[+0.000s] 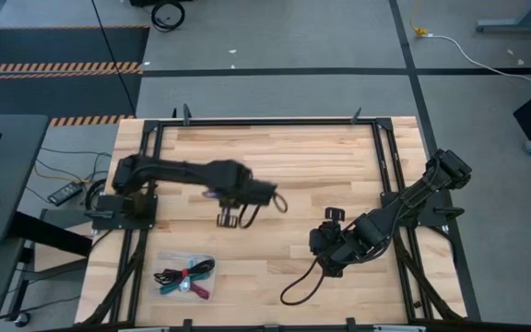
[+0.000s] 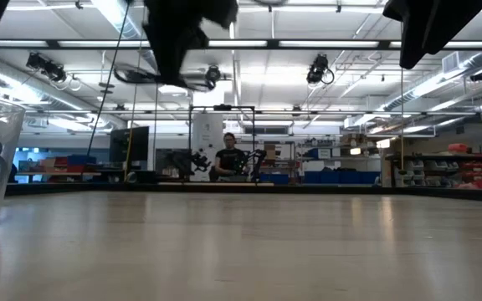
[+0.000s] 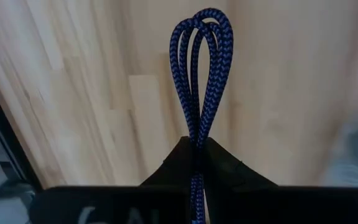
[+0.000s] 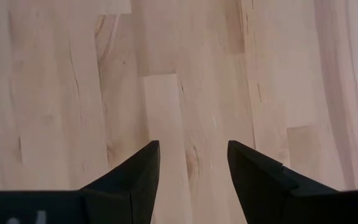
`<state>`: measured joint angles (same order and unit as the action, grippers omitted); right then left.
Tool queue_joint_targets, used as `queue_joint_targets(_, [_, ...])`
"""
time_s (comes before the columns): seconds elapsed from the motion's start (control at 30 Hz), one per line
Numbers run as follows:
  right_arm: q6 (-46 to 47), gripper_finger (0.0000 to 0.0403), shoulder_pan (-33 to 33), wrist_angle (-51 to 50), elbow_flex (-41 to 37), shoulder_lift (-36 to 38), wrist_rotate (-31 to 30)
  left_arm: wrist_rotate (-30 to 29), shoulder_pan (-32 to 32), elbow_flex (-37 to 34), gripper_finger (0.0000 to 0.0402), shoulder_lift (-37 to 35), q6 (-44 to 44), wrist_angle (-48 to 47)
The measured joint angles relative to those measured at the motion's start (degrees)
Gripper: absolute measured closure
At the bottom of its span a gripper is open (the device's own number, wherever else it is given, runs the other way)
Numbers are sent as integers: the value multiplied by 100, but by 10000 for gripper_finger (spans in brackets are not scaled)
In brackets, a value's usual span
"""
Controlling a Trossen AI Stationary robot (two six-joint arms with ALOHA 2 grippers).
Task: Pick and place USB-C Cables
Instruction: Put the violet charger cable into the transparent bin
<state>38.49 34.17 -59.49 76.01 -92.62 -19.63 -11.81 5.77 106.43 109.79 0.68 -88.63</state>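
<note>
Left gripper (image 3: pixel 197 163) clamps a dark blue-purple braided cable (image 3: pixel 202 68) above the wooden table (image 1: pixel 275 157).

From overhead, the left arm reaches toward the table's centre; the cable is hard to make out there. The other cables (image 1: pixel 184 274) lie bundled in a clear container at seven o'clock, colours partly tangled. The right gripper (image 4: pixel 192 163), at four o'clock, has fingers spread, holding nothing. The low view cuts off both arms.
</note>
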Motion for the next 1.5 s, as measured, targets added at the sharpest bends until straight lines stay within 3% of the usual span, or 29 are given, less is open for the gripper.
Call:
queue_joint_targets(0.47, [-161,208,-9,33,0,2,-135,398,2910,37,383,-714,-3443,-137])
queue_joint_targets(0.77, [-223,208,-22,114,0,2,-132,-391,4226,-37,383,-438,-4872,-128])
queue_joint_targets(0.97, [29,208,-22,453,0,2,-16,-316,4469,-1377,383,-447,-5036,-17])
queue_joint_targets(1.17, [210,208,3,770,0,2,179,353,4346,-2700,383,-668,-4850,1252])
queue_joint_targets(1.3, [324,208,75,844,0,2,250,341,4309,-3083,383,-833,-4940,1835])
queue_joint_targets(1.5, [337,208,96,843,0,2,283,441,4316,-3110,383,-860,-4696,2543])
